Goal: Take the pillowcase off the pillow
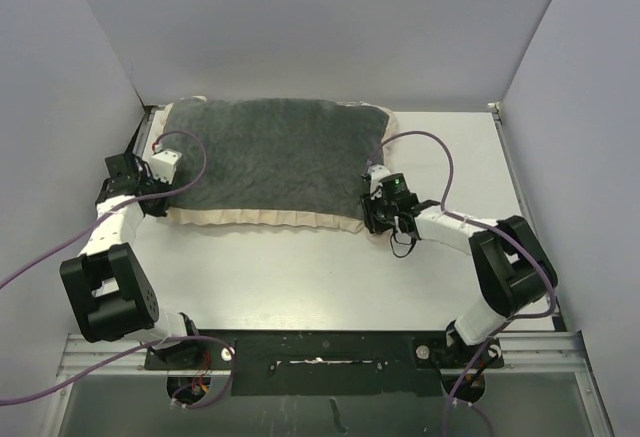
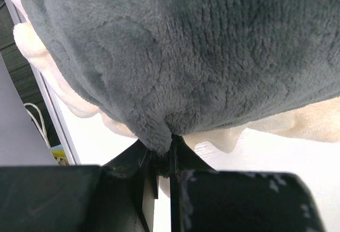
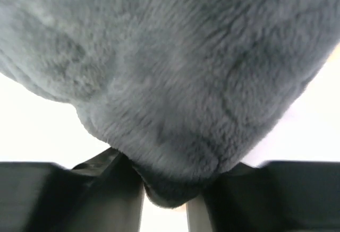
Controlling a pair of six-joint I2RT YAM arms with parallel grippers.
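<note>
So the pillowcase [image 1: 270,157] was lying grey side up across the upper middle of the overhead shot on the white desk [image 1: 300,277], with the pillow stuffed inside and out of sight. The left pincer [image 2: 162,155] was pressed together on a thin fold of grey plush at the cover's left end. The right pincer [image 3: 164,189] had a fatter wad pinched at the lower right corner. My take: I couldn't tell if either bite caught stuffing underneath, so I'd lift slowly and check that only fabric rose. The opening wasn't visible either, so I'd find it first, otherwise everything just drags.
</note>
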